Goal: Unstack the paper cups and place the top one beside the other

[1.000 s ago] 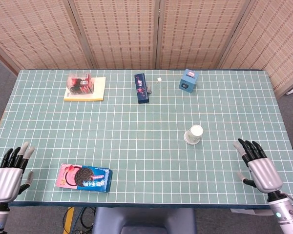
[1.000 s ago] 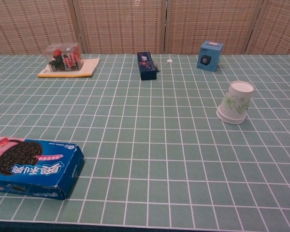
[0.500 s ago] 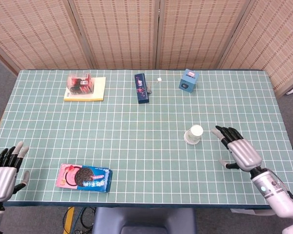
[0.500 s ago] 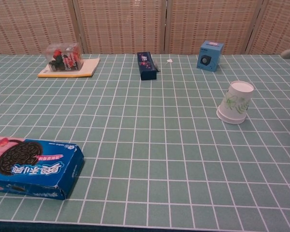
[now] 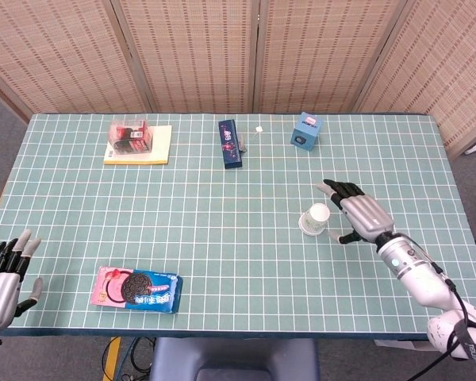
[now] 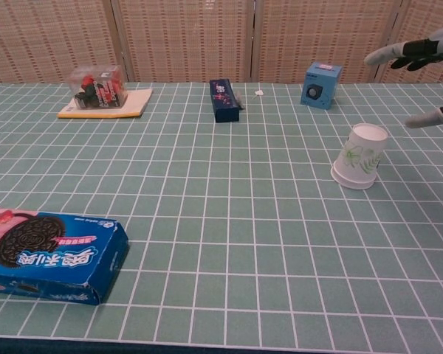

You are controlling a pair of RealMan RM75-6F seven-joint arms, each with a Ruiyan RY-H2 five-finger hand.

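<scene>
The stacked paper cups (image 5: 316, 219) (image 6: 360, 156) stand upside down on the green gridded table, white with a green leaf print. My right hand (image 5: 357, 212) (image 6: 428, 59) hovers just to the right of them, fingers spread, holding nothing and not touching them. My left hand (image 5: 1, 274) hovers at the table's near left corner, fingers apart and empty; the chest view does not show it.
A blue cookie box (image 5: 137, 289) (image 6: 48, 254) lies near the front left. At the back are a clear box on a yellow pad (image 5: 136, 139), a dark blue box (image 5: 230, 144) and a small blue cube box (image 5: 306, 130).
My right hand has moved from the near right edge inward and up to just beside the cups. My left hand has drifted slightly to the left.
</scene>
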